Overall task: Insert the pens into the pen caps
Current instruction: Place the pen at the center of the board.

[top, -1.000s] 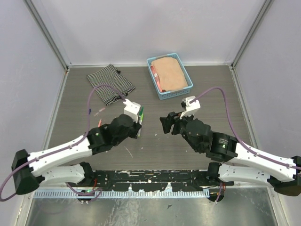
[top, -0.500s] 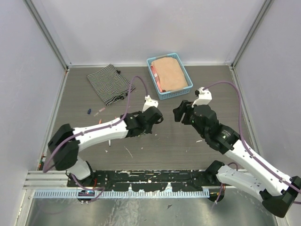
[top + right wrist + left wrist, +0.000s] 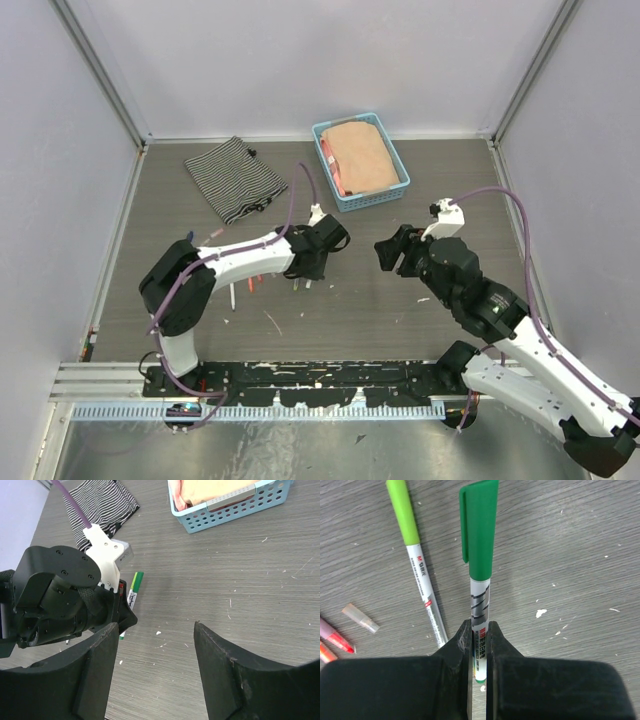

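My left gripper (image 3: 479,630) is shut on a white pen (image 3: 480,600) whose far end wears a green cap (image 3: 479,520); it holds the pen low over the table, cap pointing away. In the top view this gripper (image 3: 305,268) is at the table's middle. To its left lie a white pen with a lime-green end (image 3: 415,555), a small clear cap (image 3: 360,618) and pink and red pens (image 3: 335,640). My right gripper (image 3: 152,627) is open and holds nothing, a short way right of the left one, and it sees the held pen (image 3: 134,589).
A blue basket (image 3: 322,160) holding a tan cloth stands at the back centre. A striped cloth (image 3: 235,178) lies at the back left. Loose pens (image 3: 232,297) lie beside the left forearm. Grey walls close in both sides.
The left arm has come down, lowering the green-capped pen over the table's middle. The right gripper has drawn back to the right and stays open.
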Available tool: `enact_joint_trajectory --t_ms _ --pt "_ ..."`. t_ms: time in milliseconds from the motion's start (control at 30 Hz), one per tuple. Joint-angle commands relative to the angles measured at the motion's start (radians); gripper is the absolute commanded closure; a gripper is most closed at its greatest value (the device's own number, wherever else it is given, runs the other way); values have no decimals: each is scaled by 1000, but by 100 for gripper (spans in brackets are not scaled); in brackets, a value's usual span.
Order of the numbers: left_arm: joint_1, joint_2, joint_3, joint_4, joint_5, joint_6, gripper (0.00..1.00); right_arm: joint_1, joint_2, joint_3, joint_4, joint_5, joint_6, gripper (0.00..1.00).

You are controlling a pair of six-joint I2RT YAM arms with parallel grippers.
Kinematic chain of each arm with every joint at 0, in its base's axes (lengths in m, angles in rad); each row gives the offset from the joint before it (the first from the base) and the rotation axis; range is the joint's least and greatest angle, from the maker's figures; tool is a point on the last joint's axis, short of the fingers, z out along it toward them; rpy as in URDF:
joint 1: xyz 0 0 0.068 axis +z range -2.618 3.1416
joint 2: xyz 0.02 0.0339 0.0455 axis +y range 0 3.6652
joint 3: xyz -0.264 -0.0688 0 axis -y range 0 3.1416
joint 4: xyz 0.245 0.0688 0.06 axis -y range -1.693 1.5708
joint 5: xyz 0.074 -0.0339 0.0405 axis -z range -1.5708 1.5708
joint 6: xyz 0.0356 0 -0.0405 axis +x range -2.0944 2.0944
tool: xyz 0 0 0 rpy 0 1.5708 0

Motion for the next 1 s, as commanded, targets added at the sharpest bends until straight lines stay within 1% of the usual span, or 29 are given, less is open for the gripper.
enact_joint_trajectory --t_ms 0,67,167,233,733,833,967 --pt "5 34 49 -25 31 -6 100 -3 9 4 5 -2 -1 33" --pt "10 36 44 -20 35 -13 100 -3 15 3 5 -3 -2 33" --pt "19 39 40 -16 32 -16 97 -3 24 0 5 -3 0 33" --pt "25 45 37 -11 34 -20 96 -4 31 -2 7 -8 -1 33" --pt "46 109 64 5 37 -31 96 -3 47 -26 37 -30 -11 33" --pt "51 116 64 10 37 -37 95 -3 49 -23 39 -32 -16 33" --pt "56 130 67 12 37 -43 91 -3 41 -26 42 -27 -19 33"
